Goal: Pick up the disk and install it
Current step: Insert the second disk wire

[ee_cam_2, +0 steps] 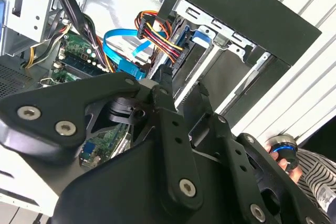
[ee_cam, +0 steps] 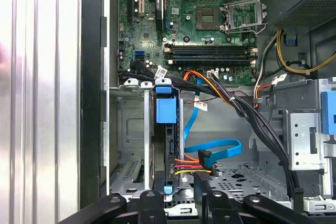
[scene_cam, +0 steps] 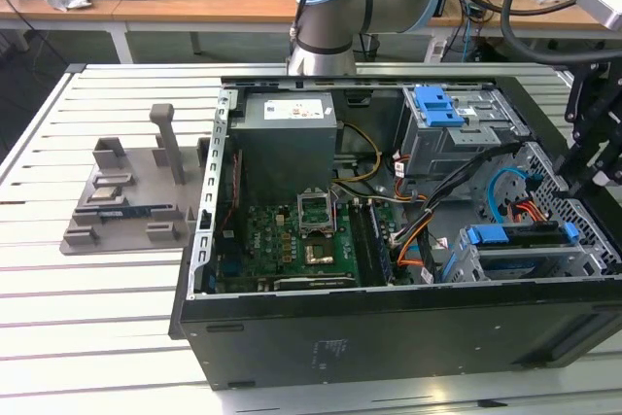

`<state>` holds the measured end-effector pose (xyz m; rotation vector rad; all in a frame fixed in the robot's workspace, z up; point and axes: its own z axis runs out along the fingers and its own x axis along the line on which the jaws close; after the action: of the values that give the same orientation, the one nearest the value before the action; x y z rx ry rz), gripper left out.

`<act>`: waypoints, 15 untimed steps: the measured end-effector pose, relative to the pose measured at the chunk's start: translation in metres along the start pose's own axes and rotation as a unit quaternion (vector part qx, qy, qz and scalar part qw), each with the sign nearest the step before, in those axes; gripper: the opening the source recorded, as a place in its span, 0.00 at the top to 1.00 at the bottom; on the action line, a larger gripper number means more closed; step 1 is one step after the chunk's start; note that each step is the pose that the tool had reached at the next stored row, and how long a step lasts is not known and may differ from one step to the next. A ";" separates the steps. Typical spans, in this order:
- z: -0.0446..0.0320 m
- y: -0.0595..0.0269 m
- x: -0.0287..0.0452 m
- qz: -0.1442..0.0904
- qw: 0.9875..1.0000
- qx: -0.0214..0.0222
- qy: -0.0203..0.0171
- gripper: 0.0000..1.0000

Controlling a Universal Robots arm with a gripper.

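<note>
**Pincer over the drive cage, disk in its slot**

The pincer [scene_cam: 595, 157] hangs at the far right edge of the exterior view, a black frame just above the open computer case [scene_cam: 292, 337]. Below it, in the lower right of that picture, the disk [scene_cam: 515, 236] lies in the grey drive cage [scene_cam: 466, 264], its blue rails showing along the top. From here there's no telling whether the pincer is spread or pressed together.

In the second wrist view the pincer's black linkage [ee_cam_2: 181, 108] crowds the foreground. Beyond it sits the disk with its blue tab [ee_cam_2: 201, 36], in the cage against the case wall, and a bundle of red and yellow wires [ee_cam_2: 157, 38] lies right beside it.

In the first wrist view we look straight down the tool. The disk [ee_cam: 167, 114] stands on edge in a cage slot, in line with the pincer [ee_cam: 176, 203]. The blue ribbon cable [ee_cam: 220, 148] and the red and yellow wires [ee_cam: 191, 163] lie just beside it. I can't tell whether there is any contact.

My read: the disk looks mostly seated. Doing this well means keeping the tool square to the slot, pressing straight along the rails and staying clear of those cables. A tilted push could jam a rail.
</note>
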<state>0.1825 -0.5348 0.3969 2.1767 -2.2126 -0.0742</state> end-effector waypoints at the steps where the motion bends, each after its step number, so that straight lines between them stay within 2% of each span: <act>1: 0.0000 0.0000 0.0000 0.000 1.000 0.000 0.000 0.64; 6: -0.0003 0.0013 -0.0002 0.000 1.000 0.000 0.000 0.64; 9: 0.0006 0.0112 -0.0014 0.000 1.000 0.000 0.000 0.64; 15: 0.0016 0.0233 -0.0061 0.000 1.000 0.000 0.000 0.64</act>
<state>0.1593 -0.5283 0.3967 2.1769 -2.2127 -0.0746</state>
